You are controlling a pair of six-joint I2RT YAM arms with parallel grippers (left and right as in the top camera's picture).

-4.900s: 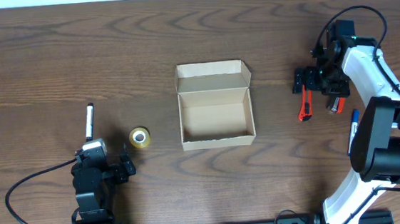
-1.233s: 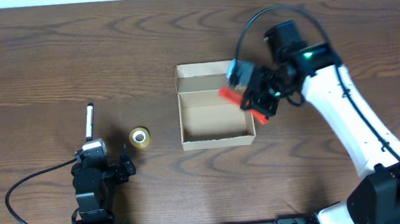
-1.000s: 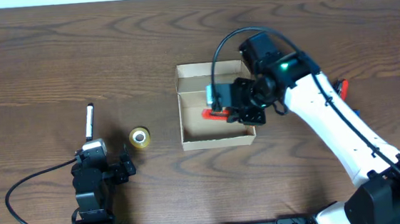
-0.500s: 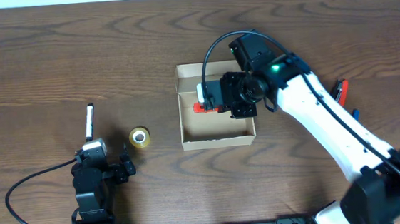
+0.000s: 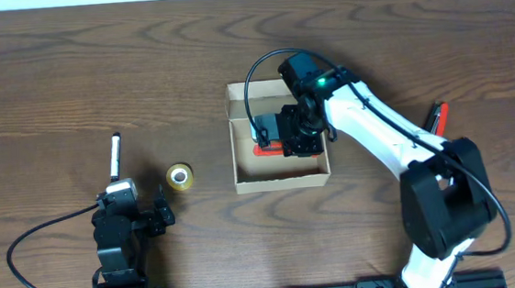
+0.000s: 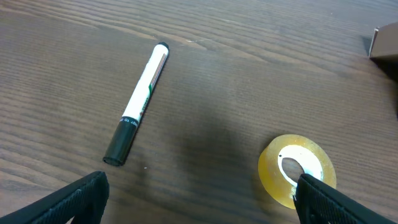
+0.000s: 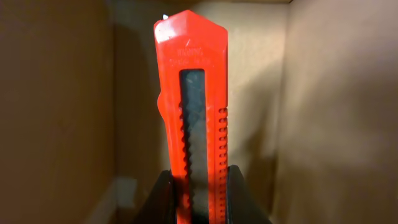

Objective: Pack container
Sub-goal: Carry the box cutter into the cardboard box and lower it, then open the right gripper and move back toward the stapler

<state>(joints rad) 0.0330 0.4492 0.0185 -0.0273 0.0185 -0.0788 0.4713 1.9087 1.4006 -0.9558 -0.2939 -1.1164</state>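
The container (image 5: 279,182), a tan cardboard box with its flap open at the back, sits mid-table. My right gripper (image 5: 274,143) reaches down inside it, shut on a red utility knife (image 5: 264,148). In the right wrist view the knife (image 7: 191,93) juts forward from between my right gripper's (image 7: 198,186) black fingers, with the box's cardboard walls (image 7: 56,93) close on both sides. My left gripper (image 5: 138,210) rests at the front left, open and holding nothing. Its fingers (image 6: 81,194) frame bare table just short of a yellow tape roll (image 6: 297,169).
A black-and-white marker (image 5: 116,155) lies left of the tape roll (image 5: 180,177); the left wrist view shows the marker (image 6: 138,103) too. A red-handled tool (image 5: 436,111) lies right of the box, partly behind the right arm. A corner of the box (image 6: 385,42) shows at the left wrist view's right edge.
The right arm has carried the red knife leftward over the box and lowered it inside. The left arm, tape roll and marker have not moved.
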